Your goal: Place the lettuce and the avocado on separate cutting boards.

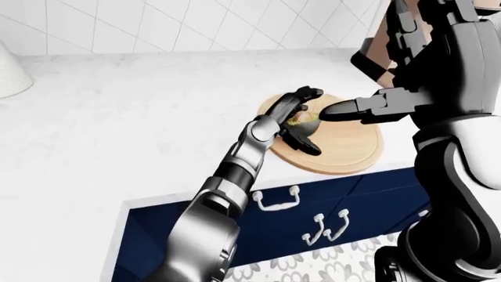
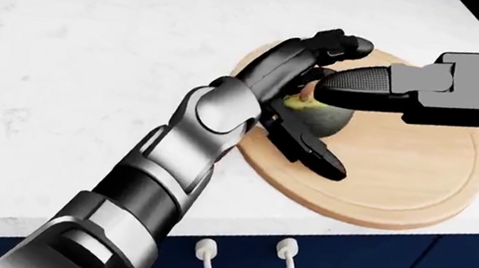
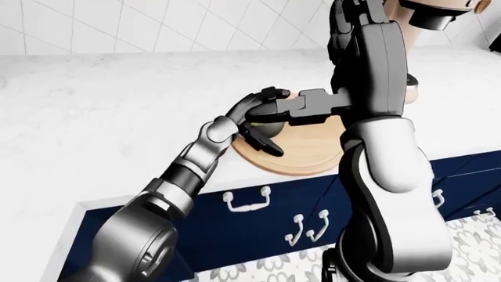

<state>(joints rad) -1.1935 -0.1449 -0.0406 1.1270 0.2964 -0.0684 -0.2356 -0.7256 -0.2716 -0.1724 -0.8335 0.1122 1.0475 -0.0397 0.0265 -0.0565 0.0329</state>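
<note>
The avocado (image 2: 324, 120), dark green with a yellowish spot, lies on the round wooden cutting board (image 2: 403, 175) near the counter's edge. My left hand (image 2: 337, 105) is open, its fingers (image 2: 312, 49) spread over the fruit's upper side and its thumb (image 2: 311, 155) lying on the board below it. My right hand (image 2: 359, 87) reaches in from the right, one black finger stretched straight out, its tip over the avocado, holding nothing. No lettuce shows in any view.
The board sits on a white marble counter (image 2: 92, 50) above navy drawers with white handles (image 2: 244, 265). A tiled wall (image 1: 195, 23) rises behind. A white object (image 1: 9, 76) stands at the far left of the left-eye view. Patterned floor (image 1: 313, 267) lies below.
</note>
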